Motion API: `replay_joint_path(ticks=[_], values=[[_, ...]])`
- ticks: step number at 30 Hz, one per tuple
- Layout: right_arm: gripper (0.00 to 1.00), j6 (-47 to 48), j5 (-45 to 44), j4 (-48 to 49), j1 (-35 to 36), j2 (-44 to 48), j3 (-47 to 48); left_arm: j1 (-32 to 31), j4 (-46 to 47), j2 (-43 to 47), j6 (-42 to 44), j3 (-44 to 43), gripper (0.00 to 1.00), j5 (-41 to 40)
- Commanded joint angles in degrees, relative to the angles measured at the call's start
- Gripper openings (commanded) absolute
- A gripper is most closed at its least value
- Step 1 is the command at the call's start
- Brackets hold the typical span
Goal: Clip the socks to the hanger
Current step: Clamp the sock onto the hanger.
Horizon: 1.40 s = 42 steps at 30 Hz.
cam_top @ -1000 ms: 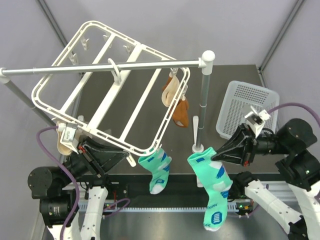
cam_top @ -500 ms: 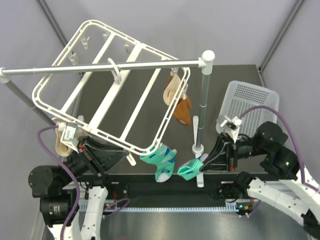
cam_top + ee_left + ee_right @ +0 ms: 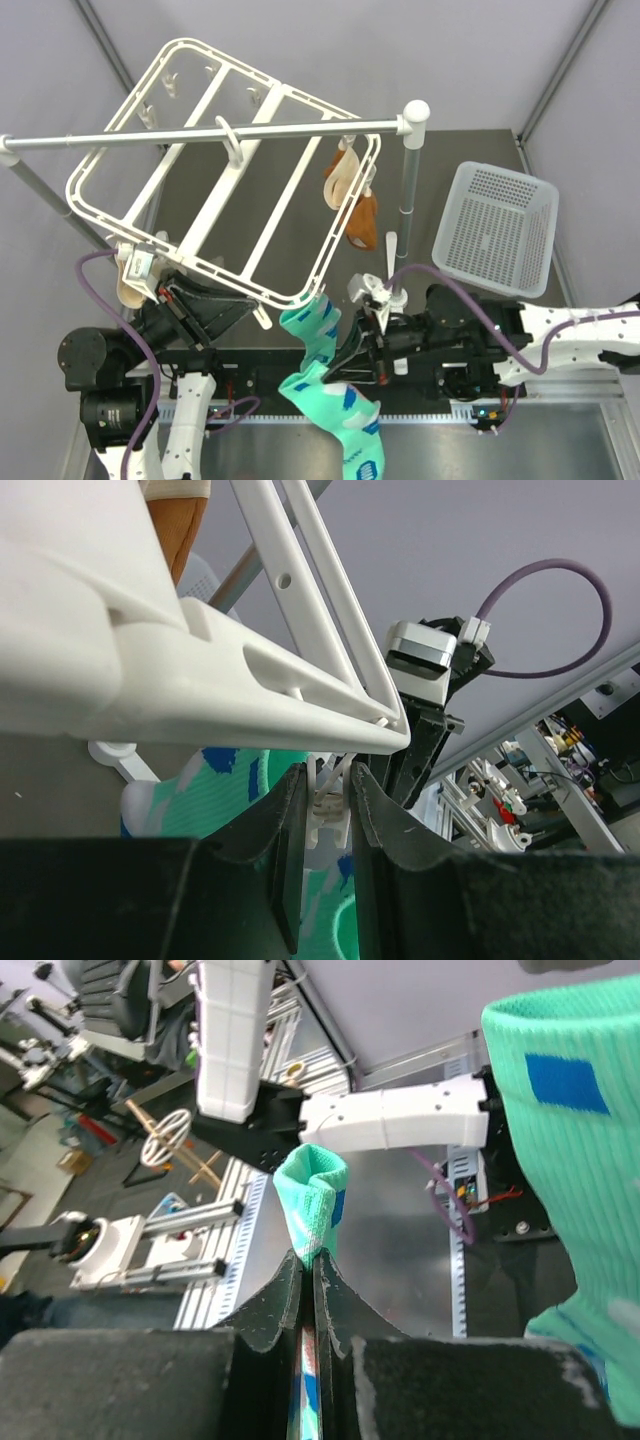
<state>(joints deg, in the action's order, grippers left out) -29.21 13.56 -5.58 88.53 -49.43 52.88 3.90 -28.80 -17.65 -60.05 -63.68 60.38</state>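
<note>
The white hanger (image 3: 215, 190) hangs tilted from the rail. One teal sock (image 3: 312, 328) hangs from its near right corner. My left gripper (image 3: 257, 314) is under the near edge of the hanger. In the left wrist view it (image 3: 328, 778) is shut on a small white clip (image 3: 335, 805) below the frame (image 3: 200, 695), with teal sock (image 3: 215, 790) behind. My right gripper (image 3: 340, 372) is shut on the second teal sock (image 3: 350, 425), which droops below it. In the right wrist view the gripper (image 3: 309, 1260) pinches a fold of that sock (image 3: 312, 1195); the clipped sock (image 3: 570, 1160) hangs at the right.
A grey rail (image 3: 200, 135) rests on a post (image 3: 408, 200). An orange sock (image 3: 362, 225) and a beige sock (image 3: 342, 180) hang from the hanger's far right side. Another beige sock (image 3: 125, 285) hangs at its left corner. A white perforated basket (image 3: 495, 230) stands at the right.
My right arm has swung left and lower with the sock, from right of the post to beside the clipped sock. The left gripper has stayed on the clip.
</note>
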Motion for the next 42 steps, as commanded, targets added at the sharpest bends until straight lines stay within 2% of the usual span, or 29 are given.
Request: replay_joint_path(ticks=[1,5,11,17,31,42], values=[[0.00,3.10,-11.61,11.12,4.36,-3.73,2.04,0.49,-0.38,-0.98,0.46,-1.53,0.00,-0.44],[0.00,5.04,-22.32,11.38,8.40,-10.06,5.82,0.49,-0.47,-1.07,0.37,-1.97,0.00,-0.26],[0.00,2.50,-32.61,13.93,9.20,-11.83,5.65,0.49,-1.00,-0.46,0.90,-2.32,0.00,-0.53],[0.00,1.35,-38.42,16.48,9.11,-11.13,5.12,0.49,-1.61,-0.28,0.99,-2.67,0.00,-0.53],[0.00,4.43,-36.68,15.26,8.94,-15.35,11.54,0.49,-1.61,-0.46,1.17,-2.24,0.00,-0.53],[0.00,4.87,-32.90,14.98,8.94,-13.94,8.47,0.49,-1.61,-1.86,1.34,-5.14,0.00,-0.44]])
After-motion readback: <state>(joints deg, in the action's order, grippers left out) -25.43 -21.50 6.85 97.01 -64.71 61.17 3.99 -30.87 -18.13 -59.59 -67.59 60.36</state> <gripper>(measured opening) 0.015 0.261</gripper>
